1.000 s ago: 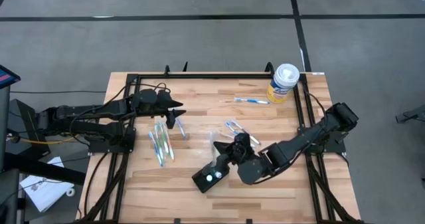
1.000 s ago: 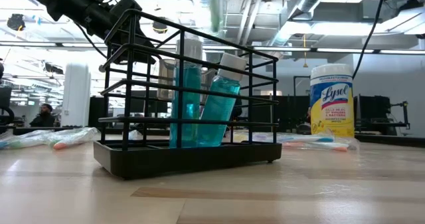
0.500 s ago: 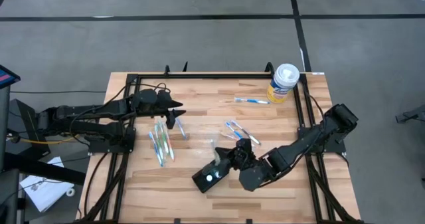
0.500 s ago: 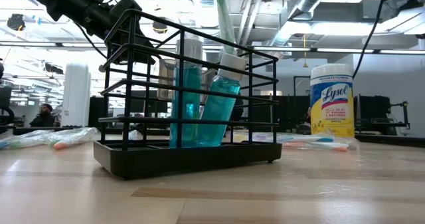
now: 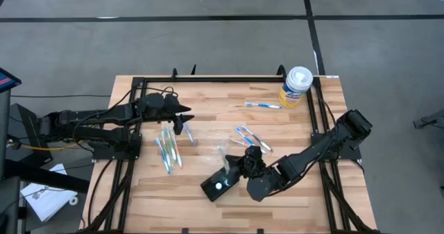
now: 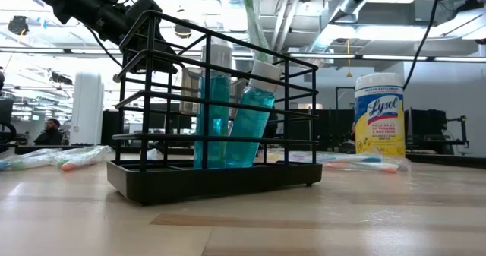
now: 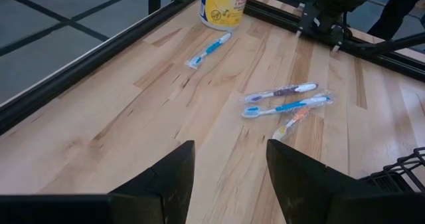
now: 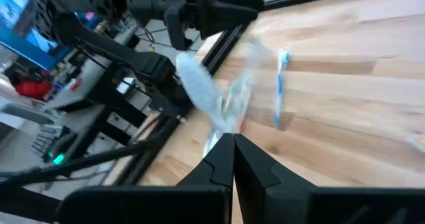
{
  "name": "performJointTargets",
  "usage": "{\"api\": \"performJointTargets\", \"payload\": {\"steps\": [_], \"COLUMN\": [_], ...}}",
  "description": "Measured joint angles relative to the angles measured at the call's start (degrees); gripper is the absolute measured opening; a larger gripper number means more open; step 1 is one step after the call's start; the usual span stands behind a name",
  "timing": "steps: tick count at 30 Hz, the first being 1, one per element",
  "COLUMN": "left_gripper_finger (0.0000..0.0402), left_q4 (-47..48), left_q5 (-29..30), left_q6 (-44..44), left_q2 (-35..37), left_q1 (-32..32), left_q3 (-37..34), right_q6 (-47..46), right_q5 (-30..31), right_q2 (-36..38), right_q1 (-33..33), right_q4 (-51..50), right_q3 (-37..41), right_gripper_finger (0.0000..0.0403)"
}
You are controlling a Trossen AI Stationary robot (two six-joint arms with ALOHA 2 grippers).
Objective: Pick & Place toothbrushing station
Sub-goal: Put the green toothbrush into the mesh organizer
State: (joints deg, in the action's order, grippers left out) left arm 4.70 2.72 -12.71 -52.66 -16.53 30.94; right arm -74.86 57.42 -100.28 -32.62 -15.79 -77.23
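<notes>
The toothbrushing station (image 5: 219, 185), a black wire holder (image 6: 213, 112) with two blue bottles (image 6: 231, 123) in it, stands near the table's front middle. Just right of it, my right gripper (image 5: 237, 166) is shut on a wrapped toothbrush (image 6: 254, 24). The brush slants down to the holder's top rim. Whether it touches the holder cannot be told. My left gripper (image 5: 187, 119) waits open at the table's left, above a bundle of wrapped toothbrushes (image 5: 168, 147); nothing is between its fingers (image 7: 229, 177). My right gripper (image 8: 233, 141) pinches the wrapped toothbrush partway along between its two shut fingers. Part of the brush (image 8: 199, 91) sticks up past the fingers and part hangs down. The brush is lifted clear of the table, tilted, with its lower end (image 6: 264, 55) down at the holder's top.
A white-and-yellow wipes canister (image 5: 296, 86) stands at the far right corner. Loose wrapped toothbrushes lie mid-table (image 5: 250, 137) and near the far edge (image 5: 262, 105). A black rail frame (image 5: 229, 78) runs round the table's edges.
My right gripper has sunk a little and gone toward the table's near edge, staying shut on the toothbrush. In the low view the brush has come down from the top of the picture and tipped, its lower end now at the holder's rim.
</notes>
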Motion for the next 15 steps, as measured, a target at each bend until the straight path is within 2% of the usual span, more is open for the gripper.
{"api": "performJointTargets", "payload": {"steps": [15], "left_gripper_finger": [0.0182], "left_q4": [0.0], "left_q5": [0.0], "left_q6": [0.3], "left_q2": [0.0], "left_q1": [0.0], "left_q3": [0.0], "right_q6": [-2.1], "right_q5": [-0.2], "right_q2": [-2.2], "right_q1": [0.5], "right_q4": [0.8], "right_q3": [0.0], "right_gripper_finger": [0.0000]}}
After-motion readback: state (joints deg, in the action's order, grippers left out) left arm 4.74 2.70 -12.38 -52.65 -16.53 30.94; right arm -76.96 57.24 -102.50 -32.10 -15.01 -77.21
